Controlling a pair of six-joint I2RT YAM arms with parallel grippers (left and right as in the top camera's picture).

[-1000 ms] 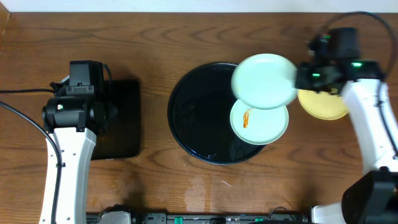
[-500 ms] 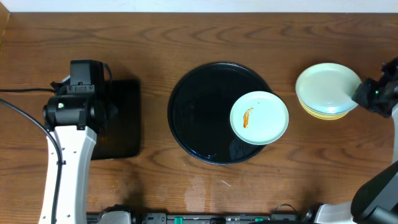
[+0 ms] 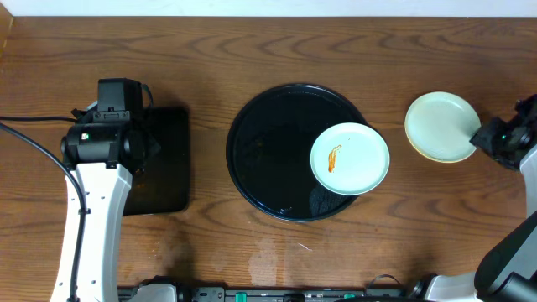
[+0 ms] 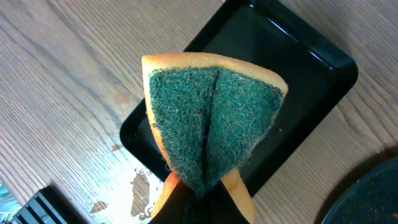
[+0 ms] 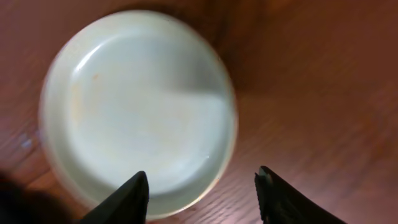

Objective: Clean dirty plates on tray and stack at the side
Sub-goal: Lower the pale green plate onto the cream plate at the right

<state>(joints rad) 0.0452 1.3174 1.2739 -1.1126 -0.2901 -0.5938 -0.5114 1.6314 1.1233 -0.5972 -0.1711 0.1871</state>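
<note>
round black tray [image 3: 260,151]: in the middle of the table [image 3: 210,50]; shiny, with a low rim, much wider than a plate.
dirty plate [image 3: 350,159]: pale mint-blue, lying flat on the right part of the round black tray, with an orange-brown smear on its left half.
stack of plates [image 3: 442,126]: on the bare wood to the right of the round black tray, near it but not touching.
top plate [image 5: 137,106]: pale and round, lying flat, no big smear to see; a thin yellowish edge peeks out from under it in the view from above.
right claw [image 5: 200,174]: open, two dark fingers spread wide, nothing held; right at the right edge of the stack, with the rim of the top plate showing between the fingers. Touching the rim or not: cannot tell.
left claw [image 4: 199,205]: squeezed shut on the sponge, over the left side of the table.
sponge [image 4: 211,124]: folded in half, green rough side facing out, orange foam along the edge; held up in the air over the small black tray.
small black tray [image 4: 298,81]: a rectangle, flat on the wood, left of the round black tray and apart from it.
</note>
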